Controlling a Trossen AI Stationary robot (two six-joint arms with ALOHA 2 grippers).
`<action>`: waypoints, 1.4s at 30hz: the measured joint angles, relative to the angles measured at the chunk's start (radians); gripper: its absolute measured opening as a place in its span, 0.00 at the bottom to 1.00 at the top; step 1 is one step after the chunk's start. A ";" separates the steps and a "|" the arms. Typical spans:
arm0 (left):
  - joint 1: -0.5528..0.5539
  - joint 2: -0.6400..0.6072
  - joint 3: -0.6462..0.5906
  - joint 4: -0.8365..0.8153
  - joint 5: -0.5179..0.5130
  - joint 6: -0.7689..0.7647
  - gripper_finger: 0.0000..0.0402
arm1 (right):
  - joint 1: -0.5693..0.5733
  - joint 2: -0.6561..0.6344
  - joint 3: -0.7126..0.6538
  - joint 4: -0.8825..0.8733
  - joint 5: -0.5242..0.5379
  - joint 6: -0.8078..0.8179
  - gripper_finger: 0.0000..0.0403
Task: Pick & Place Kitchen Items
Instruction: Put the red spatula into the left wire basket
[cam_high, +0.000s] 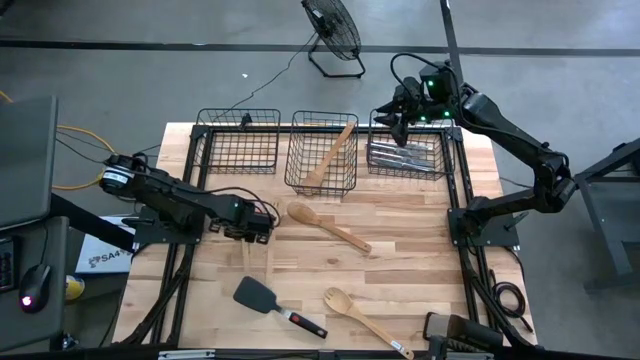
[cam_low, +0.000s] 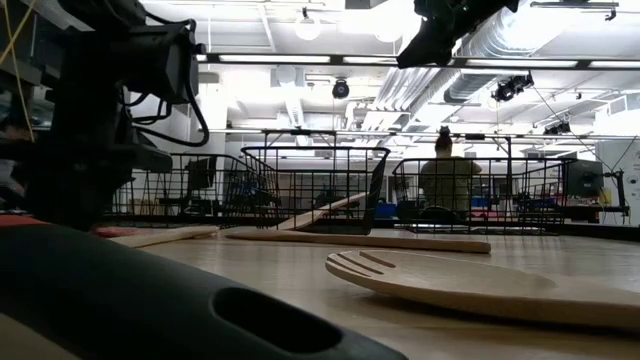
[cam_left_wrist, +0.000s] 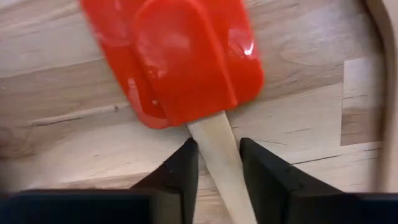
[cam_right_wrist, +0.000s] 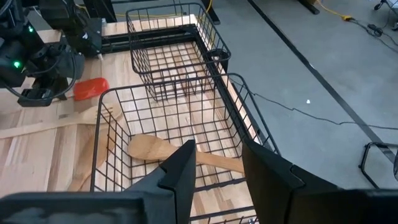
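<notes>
Between the fingers of the left tool (cam_left_wrist: 217, 165) lies the pale wooden handle of the red-headed spatula (cam_left_wrist: 186, 59) on the wooden surface (cam_left_wrist: 56, 93); they straddle it without visibly touching. The high view shows the right tool (cam_high: 400, 125), fingers apart, above the black wire basket (cam_high: 408, 155) with silver cutlery (cam_high: 405, 153).

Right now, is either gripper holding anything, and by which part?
Left gripper straddles the red spatula's wooden handle just below the head; grip unconfirmed. Right gripper holds nothing.
</notes>
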 joint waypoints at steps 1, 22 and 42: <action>0.000 0.000 0.000 -0.001 0.002 -0.010 0.23 | 0.000 0.000 0.000 -0.005 0.000 0.000 0.31; -0.004 -0.109 0.052 -0.130 -0.029 0.008 0.16 | 0.000 0.000 0.000 -0.034 -0.002 -0.018 0.31; -0.003 -0.368 0.390 -0.331 -0.442 0.185 0.16 | 0.000 0.000 0.000 -0.034 -0.035 -0.027 0.31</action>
